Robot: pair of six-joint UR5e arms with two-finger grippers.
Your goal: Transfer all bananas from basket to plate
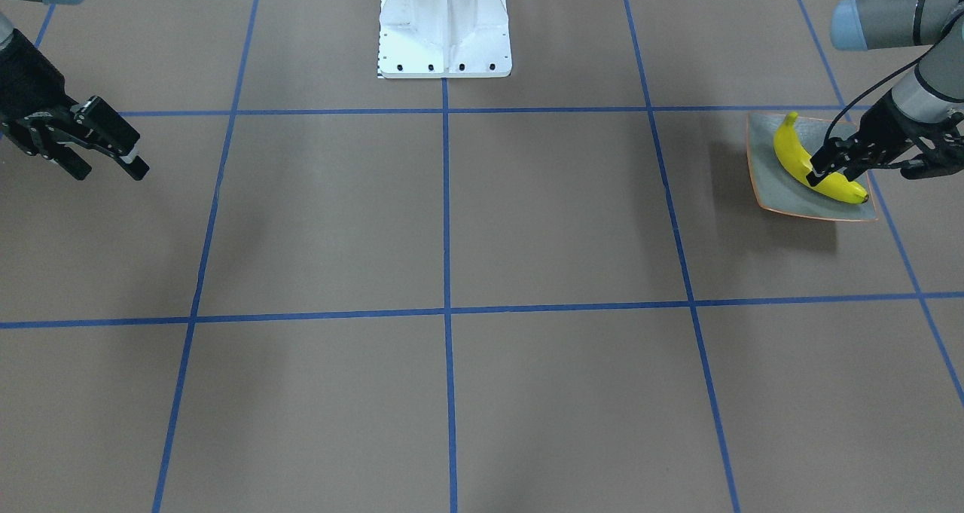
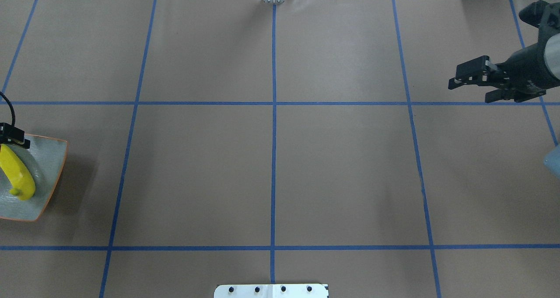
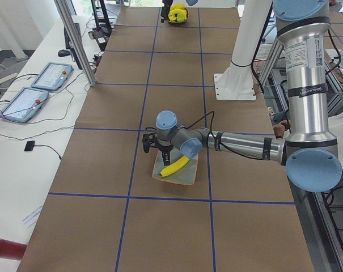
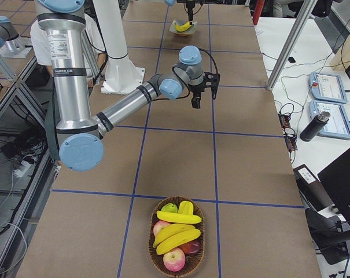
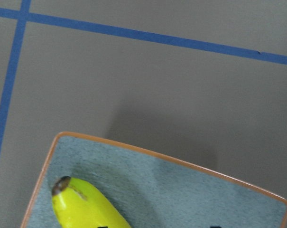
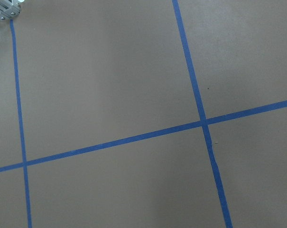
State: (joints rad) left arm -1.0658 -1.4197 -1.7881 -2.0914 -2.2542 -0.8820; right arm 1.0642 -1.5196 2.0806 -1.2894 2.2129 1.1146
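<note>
Left pincer [image 1: 828, 172], right pincer [image 1: 111, 171] — jaws apart

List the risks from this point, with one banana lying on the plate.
1. The left gripper has its fingers clear above the banana on the plate. Lowering them again may knock the banana off.
2. The basket holds the other bananas among apples. The right gripper could dislodge one.

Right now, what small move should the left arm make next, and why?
Probably raise the left gripper straight up, jaws open: it hovers clear above a banana that already lies on the plate, and more bananas wait in the basket.
</note>
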